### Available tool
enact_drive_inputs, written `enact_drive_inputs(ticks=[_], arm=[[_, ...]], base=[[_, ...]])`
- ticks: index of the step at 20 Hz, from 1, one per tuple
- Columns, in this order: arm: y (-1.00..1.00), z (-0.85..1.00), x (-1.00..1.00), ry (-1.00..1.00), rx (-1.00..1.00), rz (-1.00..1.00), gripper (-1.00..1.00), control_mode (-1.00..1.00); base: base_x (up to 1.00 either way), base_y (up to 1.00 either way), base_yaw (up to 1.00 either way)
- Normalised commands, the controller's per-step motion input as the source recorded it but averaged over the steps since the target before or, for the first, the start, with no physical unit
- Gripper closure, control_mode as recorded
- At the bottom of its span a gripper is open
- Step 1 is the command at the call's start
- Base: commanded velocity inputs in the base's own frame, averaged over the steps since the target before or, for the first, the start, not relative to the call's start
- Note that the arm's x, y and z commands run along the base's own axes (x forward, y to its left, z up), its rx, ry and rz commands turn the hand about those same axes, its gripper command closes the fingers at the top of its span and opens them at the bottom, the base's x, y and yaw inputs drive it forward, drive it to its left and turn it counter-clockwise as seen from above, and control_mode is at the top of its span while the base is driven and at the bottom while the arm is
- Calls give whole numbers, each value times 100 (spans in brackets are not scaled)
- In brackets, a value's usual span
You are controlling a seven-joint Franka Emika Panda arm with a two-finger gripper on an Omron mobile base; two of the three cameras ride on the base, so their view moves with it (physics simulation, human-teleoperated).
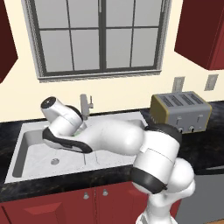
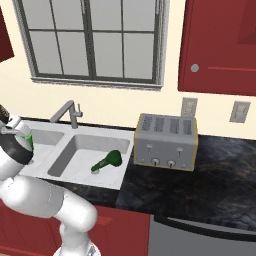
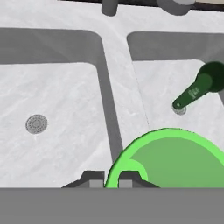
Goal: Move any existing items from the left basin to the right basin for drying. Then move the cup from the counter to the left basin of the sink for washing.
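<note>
My gripper is shut on the rim of the bright light-green cup, one fingertip inside the rim and one outside. The cup hangs above the sink, over the divider and the near part of the right basin. The left basin lies bare below, with its round drain. The dark green bottle-like item lies on its side in the right basin, also seen from the right base camera as the bottle. A sliver of the cup shows beside my hand.
A grey faucet stands behind the divider. A silver toaster sits on the black speckled counter right of the sink. My own forearm stretches across the sink's front edge.
</note>
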Motion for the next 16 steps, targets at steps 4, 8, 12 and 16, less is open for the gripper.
enact_drive_inputs(ticks=[4, 8, 12, 16], arm=[[20, -25, 27, 5, 0, 0, 100, -100], [24, -26, 21, 7, 0, 0, 100, -100], [25, -24, 24, 7, 0, 0, 100, -100], [22, -23, 21, 5, 0, 0, 100, -100]], base=[[0, 0, 0], [0, 0, 0], [0, 0, 0], [0, 0, 0]])
